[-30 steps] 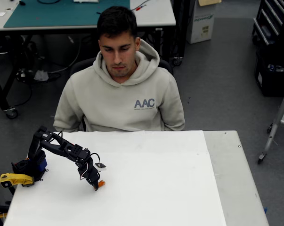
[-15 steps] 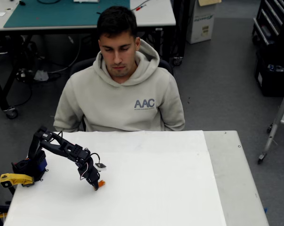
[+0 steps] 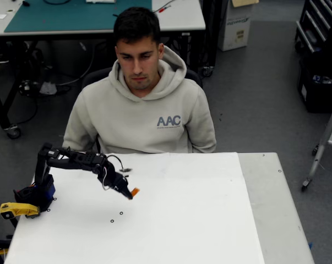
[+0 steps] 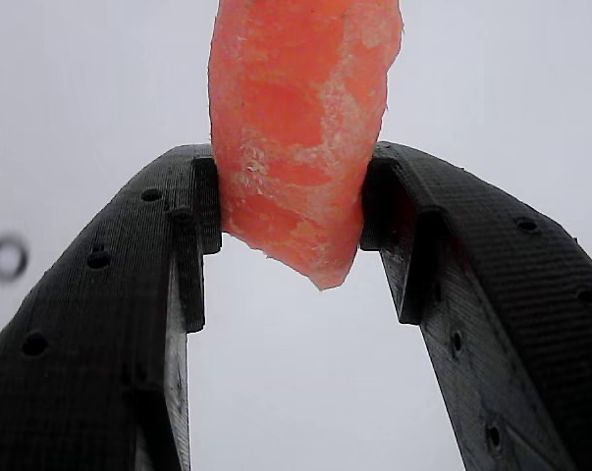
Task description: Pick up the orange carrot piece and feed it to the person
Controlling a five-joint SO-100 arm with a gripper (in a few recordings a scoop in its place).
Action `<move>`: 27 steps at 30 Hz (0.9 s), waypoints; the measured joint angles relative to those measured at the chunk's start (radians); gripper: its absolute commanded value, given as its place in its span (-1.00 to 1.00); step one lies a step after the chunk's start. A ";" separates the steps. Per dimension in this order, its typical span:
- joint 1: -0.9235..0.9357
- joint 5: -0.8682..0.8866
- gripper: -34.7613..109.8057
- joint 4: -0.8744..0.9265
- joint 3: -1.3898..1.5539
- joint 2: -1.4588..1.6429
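My black gripper is shut on the orange carrot piece, held a little above the white table at its left side. In the wrist view the carrot piece is pinched between the two black fingertips and sticks out past them. The person in a beige hoodie with blue AAC lettering sits behind the table's far edge, looking down. The gripper is below and slightly left of the person's chest in the overhead view, well short of the face.
The white table stretches to the right with a grey strip along its right edge. A yellow clamp sits by the arm's base at the left edge. Two small rings lie on the table below the gripper.
The arm has lifted off the table and swung up and right toward the person, carrying the carrot piece with it. The person has stayed still.
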 measured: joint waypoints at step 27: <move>-0.482 -0.009 -0.54 0.002 -1.160 -0.518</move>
